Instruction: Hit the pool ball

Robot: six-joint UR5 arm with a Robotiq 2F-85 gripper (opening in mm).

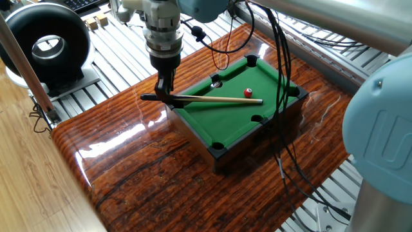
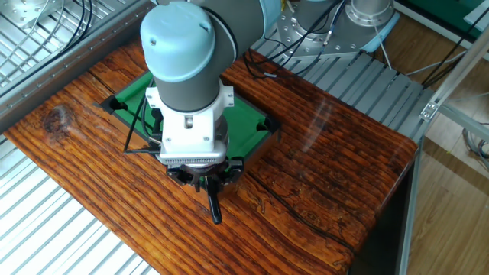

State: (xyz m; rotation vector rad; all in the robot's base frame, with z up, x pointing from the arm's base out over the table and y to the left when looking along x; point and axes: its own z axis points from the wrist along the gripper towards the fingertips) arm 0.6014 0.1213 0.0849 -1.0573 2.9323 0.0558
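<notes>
The pool ball (image 1: 248,93) is a tiny red ball on the green felt of the mini pool table (image 1: 226,120), toward its far side. A thin wooden cue stick (image 1: 212,99) with a black butt lies across the felt, its tip just to the right of and slightly nearer than the ball. My gripper (image 1: 165,92) points down over the table's left end and is shut on the cue near its butt. In the other fixed view my arm hides the ball; the gripper (image 2: 208,183) and the black butt (image 2: 215,208) show below it, and the table's corner (image 2: 258,122) shows beside it.
The pool table has pocket holes at its corners and sides (image 1: 257,119). Black cables (image 1: 283,77) hang from the arm over the table's right side. A black ring-shaped device (image 1: 48,45) stands at the far left. The wooden tabletop (image 1: 148,174) ends at metal rails.
</notes>
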